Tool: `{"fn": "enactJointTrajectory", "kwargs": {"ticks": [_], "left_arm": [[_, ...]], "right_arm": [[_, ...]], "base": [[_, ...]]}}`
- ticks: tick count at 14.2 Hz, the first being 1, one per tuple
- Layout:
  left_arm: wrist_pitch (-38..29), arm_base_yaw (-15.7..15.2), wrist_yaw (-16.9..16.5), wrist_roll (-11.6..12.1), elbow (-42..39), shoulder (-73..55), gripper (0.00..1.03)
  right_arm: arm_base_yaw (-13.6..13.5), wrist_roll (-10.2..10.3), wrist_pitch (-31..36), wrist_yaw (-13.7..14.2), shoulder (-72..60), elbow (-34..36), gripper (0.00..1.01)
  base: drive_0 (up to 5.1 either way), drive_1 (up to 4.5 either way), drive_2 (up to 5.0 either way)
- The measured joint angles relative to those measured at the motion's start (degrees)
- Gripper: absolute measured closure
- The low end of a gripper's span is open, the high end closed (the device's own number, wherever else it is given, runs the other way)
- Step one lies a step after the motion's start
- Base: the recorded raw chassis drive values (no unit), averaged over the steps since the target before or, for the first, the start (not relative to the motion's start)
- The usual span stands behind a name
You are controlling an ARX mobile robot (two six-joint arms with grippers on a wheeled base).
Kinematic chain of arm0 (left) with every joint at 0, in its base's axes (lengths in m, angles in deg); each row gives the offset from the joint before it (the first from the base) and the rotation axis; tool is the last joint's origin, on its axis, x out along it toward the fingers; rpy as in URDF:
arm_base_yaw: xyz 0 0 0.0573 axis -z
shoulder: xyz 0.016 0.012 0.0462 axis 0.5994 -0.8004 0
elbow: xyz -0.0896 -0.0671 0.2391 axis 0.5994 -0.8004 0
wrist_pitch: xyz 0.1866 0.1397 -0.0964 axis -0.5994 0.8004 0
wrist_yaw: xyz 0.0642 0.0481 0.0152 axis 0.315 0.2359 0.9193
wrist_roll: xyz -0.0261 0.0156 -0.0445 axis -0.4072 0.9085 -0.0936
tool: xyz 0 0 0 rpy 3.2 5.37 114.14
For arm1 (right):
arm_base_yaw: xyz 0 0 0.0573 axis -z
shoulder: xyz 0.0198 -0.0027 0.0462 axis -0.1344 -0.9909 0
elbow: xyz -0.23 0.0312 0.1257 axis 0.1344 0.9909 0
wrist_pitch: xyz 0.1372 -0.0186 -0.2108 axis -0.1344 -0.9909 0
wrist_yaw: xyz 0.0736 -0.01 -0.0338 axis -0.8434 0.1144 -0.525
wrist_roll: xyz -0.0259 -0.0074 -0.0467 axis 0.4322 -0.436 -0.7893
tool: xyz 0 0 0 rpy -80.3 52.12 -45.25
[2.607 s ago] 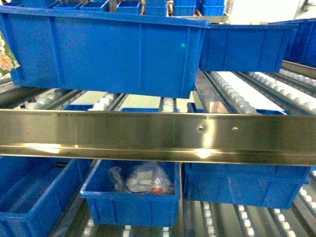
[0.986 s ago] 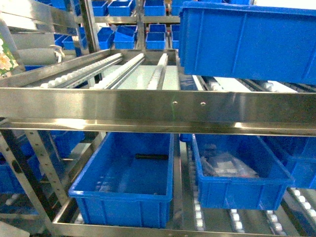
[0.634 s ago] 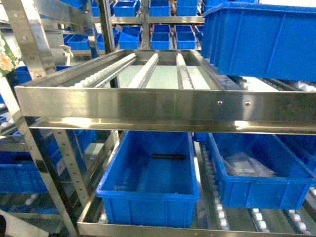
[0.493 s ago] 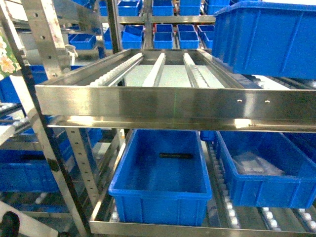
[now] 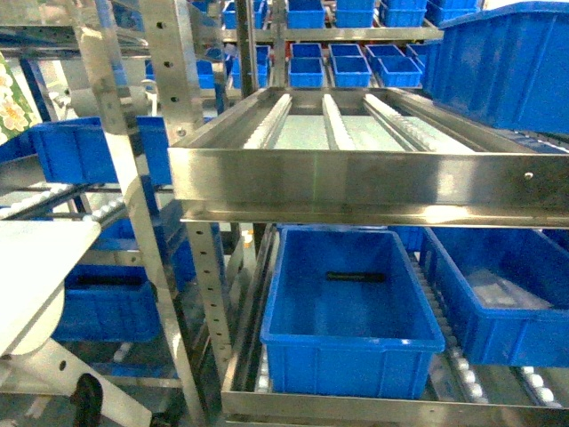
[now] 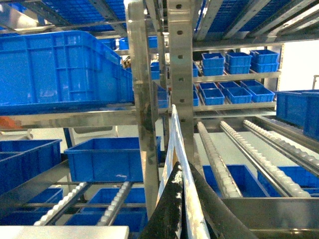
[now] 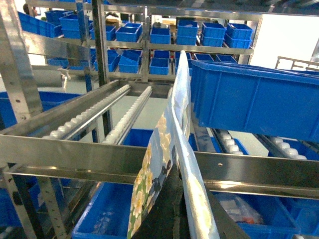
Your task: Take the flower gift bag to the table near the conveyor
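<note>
Gift bag (image 7: 172, 149) facing conveyor (image 5: 356, 133), blue bins (image 5: 351, 311).

1. Only a floral sliver of the flower gift bag (image 5: 11, 102) shows, cut by the head view's left edge.
2. The table (image 5: 36, 267) is cropped at the left.
3. Both grippers' jaws show on either side of the bag edges in the wrist views.
</note>
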Motion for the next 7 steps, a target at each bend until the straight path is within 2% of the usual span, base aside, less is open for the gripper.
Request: {"fn": "enactJointTrajectory", "kwargs": {"ticks": [7], "left_arm": [[0.0, 0.0, 0.0, 0.0, 0.0, 0.0, 1.01]], "right_arm": [[0.0, 0.0, 0.0, 0.0, -0.2, 0.0, 0.99]], "base": [[-4.9, 1.50, 3.4]]}}
